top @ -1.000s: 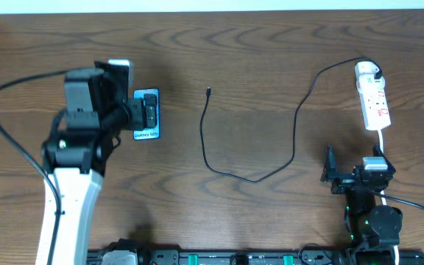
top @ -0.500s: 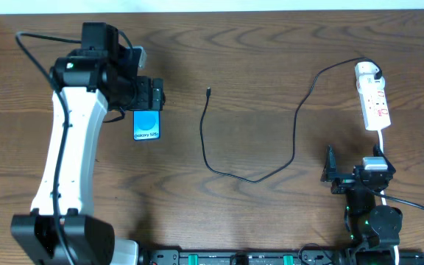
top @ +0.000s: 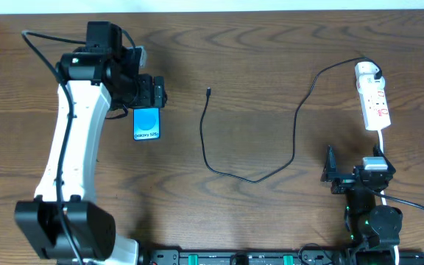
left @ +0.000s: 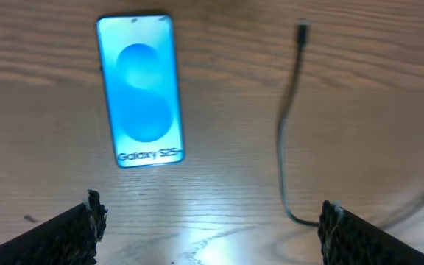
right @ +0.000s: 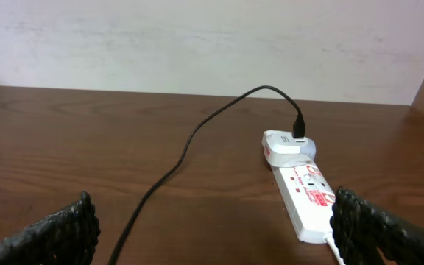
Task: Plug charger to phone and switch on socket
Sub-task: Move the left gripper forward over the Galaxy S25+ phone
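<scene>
The phone lies flat at the left with its blue screen up; it also shows in the left wrist view. My left gripper hovers open and empty over the phone's far end. The charger cable snakes across the middle. Its black tip lies free, to the right of the phone. Its white plug head sits in the socket strip. My right gripper is open and empty, near the strip's near end. The strip and plug head lie ahead of it on the right.
The strip's white cord runs toward the right arm's base. The table's far edge meets a pale wall. Bare wood lies between phone and cable.
The left arm has swung down and back, from over the phone to beyond its far end, then shifted slightly right. More of the phone's near half shows. The right arm is unmoved.
</scene>
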You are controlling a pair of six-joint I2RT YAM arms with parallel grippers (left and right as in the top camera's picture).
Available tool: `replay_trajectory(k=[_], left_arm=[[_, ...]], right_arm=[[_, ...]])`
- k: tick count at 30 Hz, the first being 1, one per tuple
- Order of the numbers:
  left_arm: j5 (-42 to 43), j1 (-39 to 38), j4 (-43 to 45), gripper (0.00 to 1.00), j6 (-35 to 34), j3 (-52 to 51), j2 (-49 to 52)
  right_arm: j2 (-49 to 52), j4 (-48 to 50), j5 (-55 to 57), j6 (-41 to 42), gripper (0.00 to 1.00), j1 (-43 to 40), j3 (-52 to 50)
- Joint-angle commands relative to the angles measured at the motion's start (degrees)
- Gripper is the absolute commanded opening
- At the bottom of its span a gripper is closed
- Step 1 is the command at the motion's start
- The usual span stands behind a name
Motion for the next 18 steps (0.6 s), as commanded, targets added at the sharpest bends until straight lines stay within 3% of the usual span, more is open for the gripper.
replay_trajectory(k=[1, 18], left_arm=[[-5.9, 0.3, 0.6, 0.94, -2.3, 0.8, 5.0], [-7.3, 1.1, 10.6, 0.94, -2.3, 0.8, 18.6]], right_arm=[[-0.4, -0.2, 0.1, -0.7, 0.99, 0.3, -0.1], [-0.4, -0.2, 0.1, -0.7, 0.99, 0.3, -0.1]])
